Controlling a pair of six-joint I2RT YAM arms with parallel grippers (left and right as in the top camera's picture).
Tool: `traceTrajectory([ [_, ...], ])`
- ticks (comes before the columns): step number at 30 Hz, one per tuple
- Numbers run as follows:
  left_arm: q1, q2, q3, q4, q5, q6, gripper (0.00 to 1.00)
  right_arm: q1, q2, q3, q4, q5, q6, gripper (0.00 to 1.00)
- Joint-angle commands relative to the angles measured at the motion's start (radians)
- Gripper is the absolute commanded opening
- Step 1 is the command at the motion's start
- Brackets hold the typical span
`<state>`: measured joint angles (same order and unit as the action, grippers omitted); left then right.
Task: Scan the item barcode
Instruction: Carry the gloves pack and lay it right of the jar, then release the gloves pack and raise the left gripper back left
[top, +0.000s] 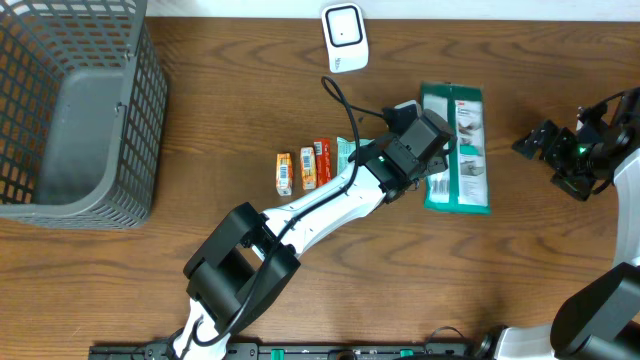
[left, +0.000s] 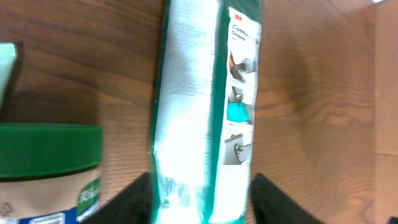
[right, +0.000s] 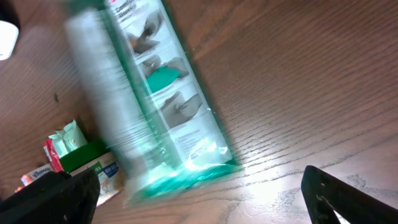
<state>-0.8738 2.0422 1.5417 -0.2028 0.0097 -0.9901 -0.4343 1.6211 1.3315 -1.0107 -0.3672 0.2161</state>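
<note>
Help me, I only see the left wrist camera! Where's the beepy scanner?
Observer: The white scanner stands at the top of the overhead view, up and to the left of the green package.
Operator: Is the other arm helping?
Observer: No. The right gripper is open, off to the package's right, touching nothing.
Operator: Any other stuff?
Observer: A grey wire basket sits at the far left.

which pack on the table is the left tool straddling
The big flat green-and-white pack, lying alone to the right of the row of small packs; the left tool has a finger on each side of it.
</note>
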Motion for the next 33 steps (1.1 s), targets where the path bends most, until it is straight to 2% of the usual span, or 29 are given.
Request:
traceTrajectory([
  [1, -0.003, 0.009, -0.001, 0.009, 0.009, 0.017, 0.56, 0.005, -0.006, -0.006, 0.001, -0.008, 0.0, 0.99],
  [4, -0.003, -0.003, 0.004, 0.015, 0.022, 0.065, 0.57, 0.005, -0.006, -0.006, -0.002, -0.008, 0.0, 0.99],
  [8, 0.003, -0.055, 0.014, 0.018, 0.058, 0.229, 0.57, 0.006, -0.006, -0.006, -0.028, -0.008, 0.0, 0.99],
  [11, 0.019, -0.121, 0.014, -0.047, 0.058, 0.322, 0.57, 0.006, -0.006, -0.006, -0.043, -0.013, 0.0, 0.99],
  [12, 0.03, -0.148, 0.014, -0.082, 0.058, 0.355, 0.53, 0.007, -0.006, -0.006, -0.046, -0.023, 0.0, 0.99],
  [13, 0.044, -0.177, 0.014, -0.121, 0.058, 0.379, 0.43, 0.007, -0.006, -0.006, -0.048, -0.031, 0.0, 0.99],
  [15, 0.079, -0.238, 0.014, -0.21, 0.058, 0.408, 0.15, 0.012, -0.006, -0.006, -0.048, -0.035, -0.001, 0.99],
  [16, 0.1, -0.272, 0.014, -0.259, 0.057, 0.421, 0.07, 0.017, -0.006, -0.006, -0.048, -0.035, -0.001, 0.99],
  [24, 0.375, -0.522, 0.014, -0.605, 0.057, 0.615, 0.08, 0.093, -0.006, -0.006, -0.031, -0.029, -0.012, 0.99],
  [33, 0.756, -0.62, 0.014, -0.819, 0.057, 0.684, 0.08, 0.11, -0.006, -0.006, -0.013, -0.031, -0.011, 0.99],
])
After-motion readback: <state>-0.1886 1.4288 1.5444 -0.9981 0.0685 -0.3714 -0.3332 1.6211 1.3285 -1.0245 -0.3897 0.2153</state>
